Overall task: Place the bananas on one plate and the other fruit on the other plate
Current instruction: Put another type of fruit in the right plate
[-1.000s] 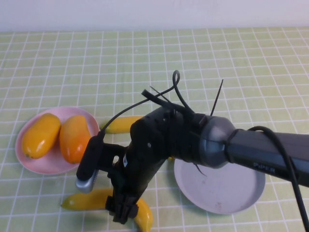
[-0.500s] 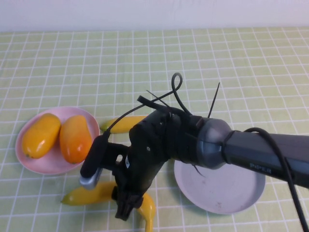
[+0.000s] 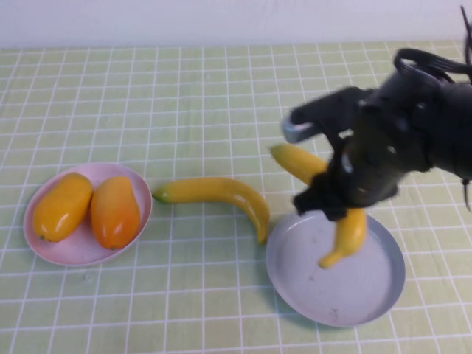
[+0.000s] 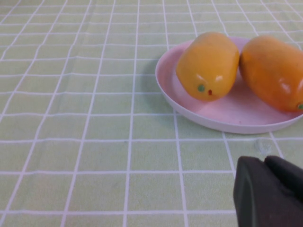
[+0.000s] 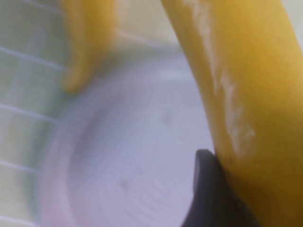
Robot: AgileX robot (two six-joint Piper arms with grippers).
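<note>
- High view: the right gripper [image 3: 330, 200] hangs over the far rim of the grey-blue plate [image 3: 369, 295], its jaws closed on a banana [image 3: 346, 228] whose lower end dangles above the plate. The second banana [image 3: 221, 193] lies on the checked cloth between the plates, its tip beside the grey-blue one. Two mango-like fruits [image 3: 88, 208] sit on the pink plate [image 3: 74, 251].
- Left wrist view: the left gripper [image 4: 269, 191] is closed and empty, near the pink plate [image 4: 227, 124] holding both fruits [image 4: 208, 64].
- Right wrist view: a dark finger [image 5: 208, 189] presses the held banana [image 5: 241, 90] over the grey-blue plate [image 5: 132, 170].
</note>
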